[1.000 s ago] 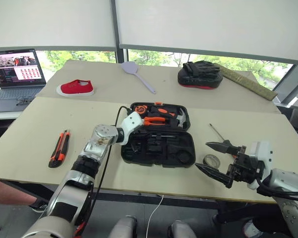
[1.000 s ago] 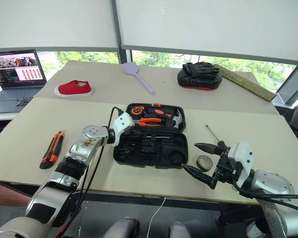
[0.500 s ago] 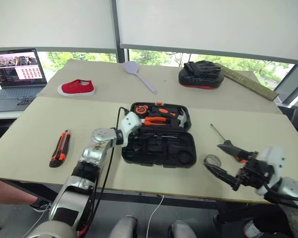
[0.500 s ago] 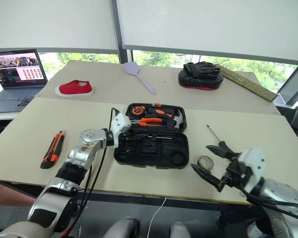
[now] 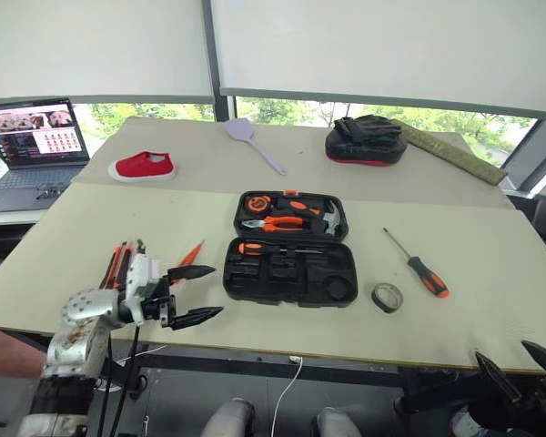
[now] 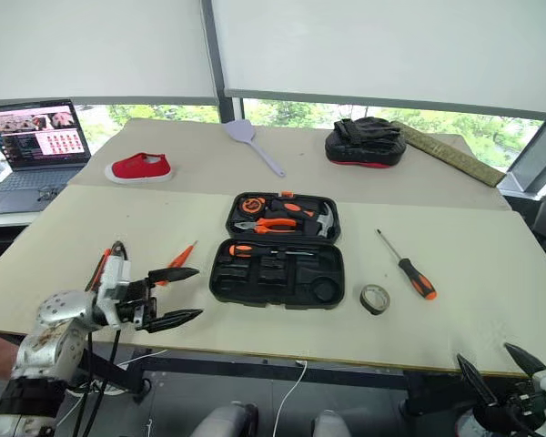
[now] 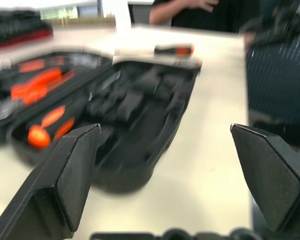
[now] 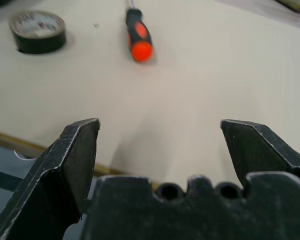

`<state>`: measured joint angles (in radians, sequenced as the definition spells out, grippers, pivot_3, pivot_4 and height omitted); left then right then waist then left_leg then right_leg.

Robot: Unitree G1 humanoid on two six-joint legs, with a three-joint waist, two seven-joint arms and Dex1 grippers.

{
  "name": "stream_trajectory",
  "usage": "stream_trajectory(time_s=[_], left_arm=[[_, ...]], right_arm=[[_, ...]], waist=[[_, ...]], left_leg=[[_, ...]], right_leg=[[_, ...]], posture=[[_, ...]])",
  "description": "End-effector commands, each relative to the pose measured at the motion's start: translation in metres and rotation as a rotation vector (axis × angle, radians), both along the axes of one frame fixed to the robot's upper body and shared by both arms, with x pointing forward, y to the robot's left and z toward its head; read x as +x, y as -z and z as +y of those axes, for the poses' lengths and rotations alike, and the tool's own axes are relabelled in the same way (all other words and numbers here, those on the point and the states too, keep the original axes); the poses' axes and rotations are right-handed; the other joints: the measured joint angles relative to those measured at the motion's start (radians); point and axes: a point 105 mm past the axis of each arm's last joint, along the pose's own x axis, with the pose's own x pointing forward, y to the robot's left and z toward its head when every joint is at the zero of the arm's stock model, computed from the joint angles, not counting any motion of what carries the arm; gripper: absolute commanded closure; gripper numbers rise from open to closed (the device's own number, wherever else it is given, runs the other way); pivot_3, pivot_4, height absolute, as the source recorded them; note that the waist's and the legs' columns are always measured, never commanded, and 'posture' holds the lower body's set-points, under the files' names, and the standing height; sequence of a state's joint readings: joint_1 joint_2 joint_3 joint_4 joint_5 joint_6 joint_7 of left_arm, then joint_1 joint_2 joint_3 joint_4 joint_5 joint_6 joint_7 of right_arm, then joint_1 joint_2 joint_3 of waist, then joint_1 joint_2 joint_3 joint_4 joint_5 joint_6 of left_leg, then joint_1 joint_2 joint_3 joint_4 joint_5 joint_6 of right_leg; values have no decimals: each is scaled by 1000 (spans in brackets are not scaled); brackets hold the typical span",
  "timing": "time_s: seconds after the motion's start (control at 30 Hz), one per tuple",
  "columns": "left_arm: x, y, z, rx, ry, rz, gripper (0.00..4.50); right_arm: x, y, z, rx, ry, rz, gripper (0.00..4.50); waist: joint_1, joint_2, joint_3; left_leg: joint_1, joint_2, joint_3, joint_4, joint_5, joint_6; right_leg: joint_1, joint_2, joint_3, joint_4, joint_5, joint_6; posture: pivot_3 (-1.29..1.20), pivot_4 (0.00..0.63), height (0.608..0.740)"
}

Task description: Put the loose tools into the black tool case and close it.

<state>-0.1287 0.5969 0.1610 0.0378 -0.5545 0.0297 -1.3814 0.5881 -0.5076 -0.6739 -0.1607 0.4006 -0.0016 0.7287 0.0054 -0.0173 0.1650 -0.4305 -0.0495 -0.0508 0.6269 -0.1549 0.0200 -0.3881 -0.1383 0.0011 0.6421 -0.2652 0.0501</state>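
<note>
Two pale tables (image 5: pixel 64 246) stand edge to edge under a window with drawn blinds (image 5: pixel 382 45), and the nearer one serves as the worktop. On the far table lie a red shoe (image 5: pixel 143 167), a lilac spatula (image 5: pixel 252 140) and a black padded mitt (image 5: pixel 366 139); a laptop stands on a separate surface to the left. The black tool case (image 5: pixel 289 247) lies open at the worktop's middle, one screwdriver (image 5: pixel 268 248) bedded in it. Toward the right edge lie a loose screwdriver (image 5: pixel 419 265) and a tape roll (image 5: pixel 388 297), with bare surface around them. Near the left front edge lie a utility knife (image 5: pixel 115 264) and a small orange screwdriver (image 5: pixel 190 254). The left gripper (image 5: pixel 196 294) hovers there, fingers spread wide and empty. The right gripper (image 5: pixel 514 364) hangs off the front right corner, fingers wide apart, holding nothing.
</note>
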Motion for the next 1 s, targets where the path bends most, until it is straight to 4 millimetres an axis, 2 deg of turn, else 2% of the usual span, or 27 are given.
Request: stream_trajectory(time_s=[0.03,0.13,0.27,0.33,0.43,0.6,0.7,0.87,0.9,0.97,1.0], left_arm=[[-8,-18,-17,-73,33,-54,37],[-8,-21,-24,-86,38,-52,37],[-7,-19,-23,-68,41,-47,37],[-5,-20,-23,-71,34,-63,37],[-2,-23,-25,-76,33,-89,37],[-9,-16,-28,-45,46,-111,37],[-10,-13,-29,-39,49,-110,0],[-9,-13,-30,-33,53,-117,0],[-9,-13,-30,-34,53,-120,0],[-7,-16,-29,-49,36,-128,0],[-6,-18,-28,-67,16,-129,0]], right_arm=[[44,-56,12,3,-87,-120,0],[78,-70,26,-13,-196,-46,0],[103,-71,38,12,-277,62,0],[119,-64,37,1,-262,121,0],[132,-53,35,3,-219,181,0],[152,-26,48,-3,-252,238,0],[160,-20,42,-6,-221,252,706],[166,-19,33,-15,-204,240,2526],[166,-21,31,-25,-206,221,2739],[166,-39,36,-56,-262,95,3461],[163,-49,41,-72,-305,23,3477]], waist=[[-16,1,0],[-22,1,0],[-7,-1,0],[6,-1,0],[13,-1,0],[7,-1,0],[3,-1,1],[6,-1,1],[7,-1,1],[7,-1,1],[7,-1,1]], left_leg=[[0,0,1,0,0,0],[2,0,3,0,0,0],[4,5,4,0,2,2],[1,6,4,0,6,9],[-3,4,5,1,5,11],[-4,2,5,1,4,12],[-4,2,6,1,4,12],[-4,2,6,2,4,12],[-4,2,6,3,4,12],[-4,2,6,3,4,12],[-4,2,6,3,4,12]], right_leg=[[0,0,2,0,0,0],[0,2,0,1,2,0],[3,11,-9,0,2,-4],[2,12,-12,0,2,-3],[0,13,-12,-1,7,-4],[-1,12,-12,-2,7,-2],[-1,12,-11,-2,7,-2],[0,12,-12,-1,9,0],[0,12,-12,-1,9,0],[0,12,-11,-1,9,0],[0,12,-11,-2,9,0]], posture=[[0,150,740],[0,150,740],[0,150,740],[0,150,740],[0,150,740],[0,150,740],[0,150,740],[0,150,740],[0,150,740],[0,150,740],[0,150,740]])
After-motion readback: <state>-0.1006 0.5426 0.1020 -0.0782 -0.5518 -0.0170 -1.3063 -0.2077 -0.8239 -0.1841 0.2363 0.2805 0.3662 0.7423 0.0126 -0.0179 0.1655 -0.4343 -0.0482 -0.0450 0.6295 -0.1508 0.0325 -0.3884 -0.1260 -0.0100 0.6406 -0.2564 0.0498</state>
